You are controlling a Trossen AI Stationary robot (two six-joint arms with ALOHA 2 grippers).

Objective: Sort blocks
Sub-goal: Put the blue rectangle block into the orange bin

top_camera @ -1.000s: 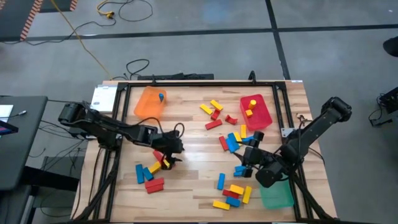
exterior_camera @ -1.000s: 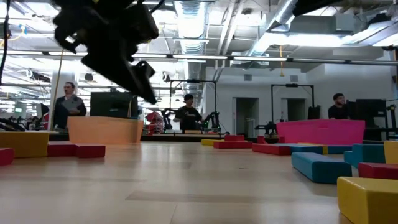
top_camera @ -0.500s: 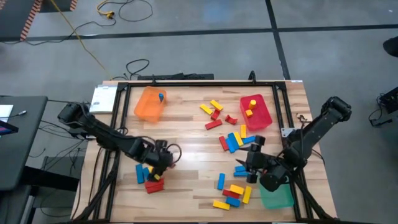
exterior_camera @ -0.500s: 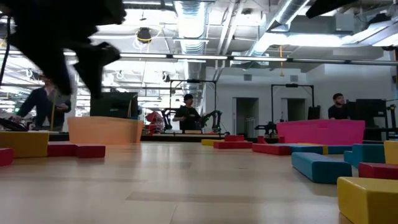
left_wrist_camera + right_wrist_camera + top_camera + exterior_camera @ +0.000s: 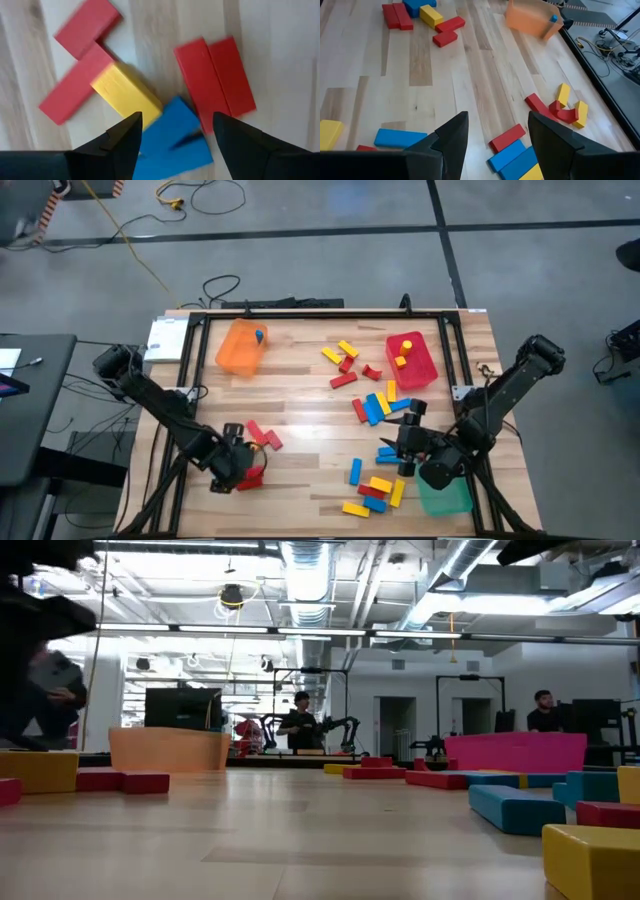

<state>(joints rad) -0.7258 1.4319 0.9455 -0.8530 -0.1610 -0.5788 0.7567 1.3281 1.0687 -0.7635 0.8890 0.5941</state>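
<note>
Left gripper (image 5: 172,137) poised over the small block cluster by the tabletop's (image 5: 300,405) near-left corner.

Its fingers are spread, straddling blue blocks (image 5: 172,137) directly beneath, long axis running slantwise between them; the right gripper (image 5: 408,445), also spread, waits near the near-right blocks.
</note>
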